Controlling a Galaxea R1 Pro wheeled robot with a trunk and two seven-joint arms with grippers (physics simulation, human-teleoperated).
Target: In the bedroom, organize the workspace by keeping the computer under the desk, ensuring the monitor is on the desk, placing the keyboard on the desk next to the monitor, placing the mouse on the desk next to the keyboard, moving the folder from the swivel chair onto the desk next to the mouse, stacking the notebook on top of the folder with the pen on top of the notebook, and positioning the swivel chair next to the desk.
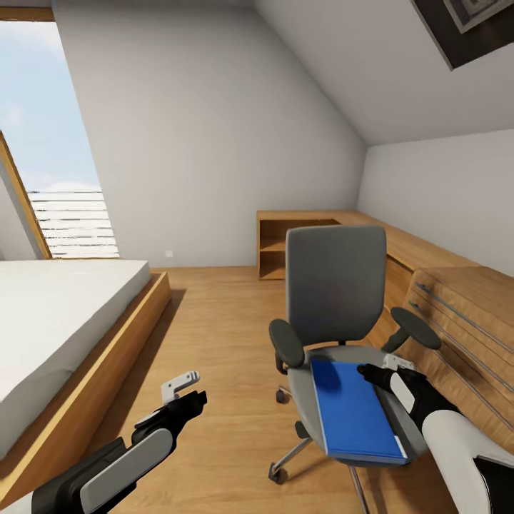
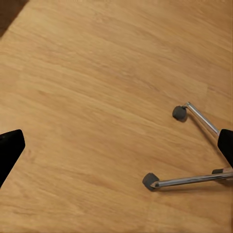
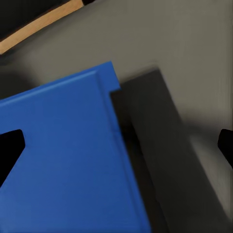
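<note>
The swivel chair point(image 1: 335, 285), with grey back, black armrests and chrome base, stands at the right of the head view. The blue folder point(image 1: 353, 410) lies flat on its seat. My right gripper point(image 1: 378, 370) hovers open just above the folder's far right corner. In the right wrist view the folder point(image 3: 63, 155) lies under the right gripper point(image 3: 116, 145), with a dark grey strip point(image 3: 155, 145) along its edge that may be the notebook or a shadow. My left gripper point(image 1: 191, 389) hangs open over the floor left of the chair. The desk, monitor, keyboard, mouse, computer and pen are out of view.
A bed point(image 1: 64, 314) on a wooden frame fills the left. A low wooden shelf point(image 1: 296, 246) and a light wooden drawer unit point(image 1: 464, 314) run along the right wall behind the chair. Chrome chair legs with castors point(image 2: 150, 181) lie below the left gripper point(image 2: 116, 148). Wooden floor point(image 1: 214, 335) lies between bed and chair.
</note>
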